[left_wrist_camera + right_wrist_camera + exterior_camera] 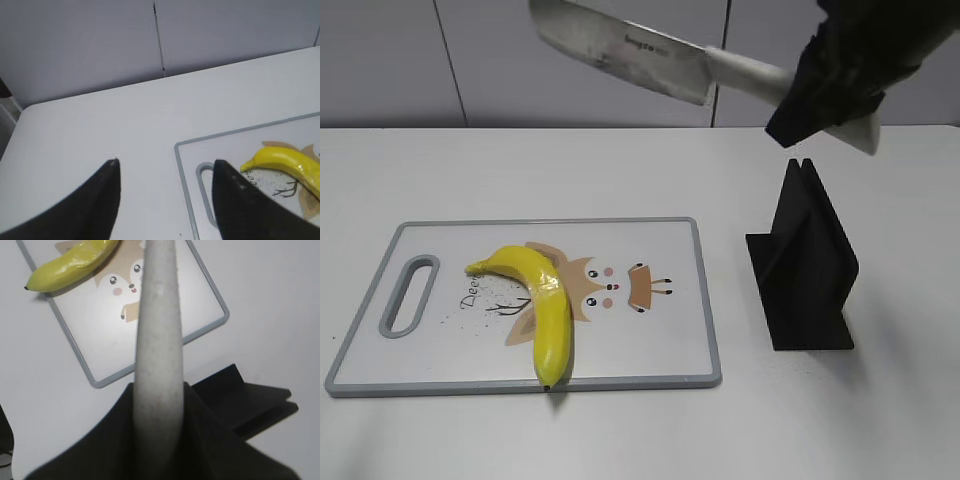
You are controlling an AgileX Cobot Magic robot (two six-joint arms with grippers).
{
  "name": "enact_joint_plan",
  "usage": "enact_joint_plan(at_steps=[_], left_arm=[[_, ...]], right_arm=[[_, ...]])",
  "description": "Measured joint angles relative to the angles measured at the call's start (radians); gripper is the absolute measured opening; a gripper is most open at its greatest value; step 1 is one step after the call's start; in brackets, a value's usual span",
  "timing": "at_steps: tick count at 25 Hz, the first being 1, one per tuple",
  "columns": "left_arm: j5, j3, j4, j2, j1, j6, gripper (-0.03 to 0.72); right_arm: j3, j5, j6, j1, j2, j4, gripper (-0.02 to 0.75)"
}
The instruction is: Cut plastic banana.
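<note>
1. Plastic banana (542,305) lies on the cutting board (660,350), low and left of the raised cleaver (630,50).
2. Right tool (830,85) clamps the cleaver's handle.
3. Left tool (165,200) spread, empty, over the bench (620,170).

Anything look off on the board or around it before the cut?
One small thing: the plastic banana sits low on the cutting board, its dark tip poking past the front edge. Otherwise fine; the right pincer holds the knife aloft, above the black knife stand.
</note>
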Motion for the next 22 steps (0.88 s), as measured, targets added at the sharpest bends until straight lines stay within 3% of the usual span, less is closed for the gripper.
enact_joint_plan(at_steps=[5, 9, 14, 22], left_arm=[[-0.020, -0.104, -0.067, 0.191, 0.000, 0.173, 0.597], [-0.020, -0.197, -0.188, 0.313, -0.011, 0.334, 0.596], [0.104, -0.336, -0.267, 0.467, -0.086, 0.521, 0.595], [0.389, -0.599, -0.276, 0.716, -0.222, 0.715, 0.589]], right_arm=[[-0.054, 0.018, -0.165, 0.000, 0.064, 0.083, 0.188], [-0.123, 0.059, -0.229, 0.000, 0.129, 0.091, 0.188], [-0.210, 0.134, -0.324, 0.000, 0.222, 0.094, 0.188], [-0.298, 0.163, -0.415, 0.055, 0.356, 0.078, 0.188]])
